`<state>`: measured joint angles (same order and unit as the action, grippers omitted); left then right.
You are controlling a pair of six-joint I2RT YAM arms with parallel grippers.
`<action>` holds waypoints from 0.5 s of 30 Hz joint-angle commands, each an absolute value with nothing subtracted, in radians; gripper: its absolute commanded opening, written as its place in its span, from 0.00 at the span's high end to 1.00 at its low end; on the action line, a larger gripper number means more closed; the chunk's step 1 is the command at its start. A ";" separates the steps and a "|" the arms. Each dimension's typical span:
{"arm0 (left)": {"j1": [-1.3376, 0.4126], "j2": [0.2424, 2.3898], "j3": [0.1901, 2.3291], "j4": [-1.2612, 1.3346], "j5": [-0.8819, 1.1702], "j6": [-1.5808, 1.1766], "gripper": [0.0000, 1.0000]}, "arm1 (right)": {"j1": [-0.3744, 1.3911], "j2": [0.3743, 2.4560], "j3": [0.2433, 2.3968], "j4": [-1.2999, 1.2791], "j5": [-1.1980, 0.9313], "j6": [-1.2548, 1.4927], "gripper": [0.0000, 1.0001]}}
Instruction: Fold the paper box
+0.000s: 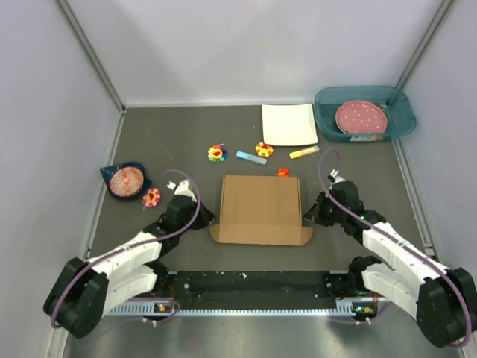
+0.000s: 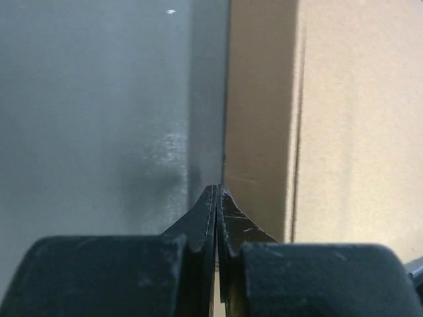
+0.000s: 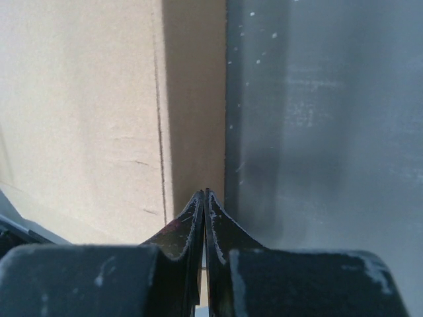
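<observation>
Left gripper [image 1: 207, 218] pinched fully closed, nothing held, tips at the left edge of the plain brown corrugated cardboard box [image 1: 261, 209]. Right gripper [image 1: 308, 216] likewise closed and empty, tips at its right edge. Box lies flat between both pincers. Beyond them: white square plate [image 1: 289, 124], with a teal plastic tub [image 1: 322, 112] just right of it.

Matt brown cardboard paper box [image 1: 261, 209]
</observation>
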<state>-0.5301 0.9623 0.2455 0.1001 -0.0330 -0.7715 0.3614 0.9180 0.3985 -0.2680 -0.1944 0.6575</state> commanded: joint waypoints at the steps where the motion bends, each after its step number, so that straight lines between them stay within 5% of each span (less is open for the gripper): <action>1: -0.529 0.983 0.287 0.238 0.095 -0.750 0.99 | 0.403 0.924 0.403 -0.167 -0.227 0.672 1.00; 15: -0.529 0.930 0.245 0.336 0.320 -0.750 1.00 | 0.459 0.853 0.428 -0.205 -0.253 0.703 1.00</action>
<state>-0.5140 0.9768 0.2485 0.1852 0.1345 -0.7288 0.4255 0.9131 0.3985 -0.2375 -0.1772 0.6662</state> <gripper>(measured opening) 0.009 0.003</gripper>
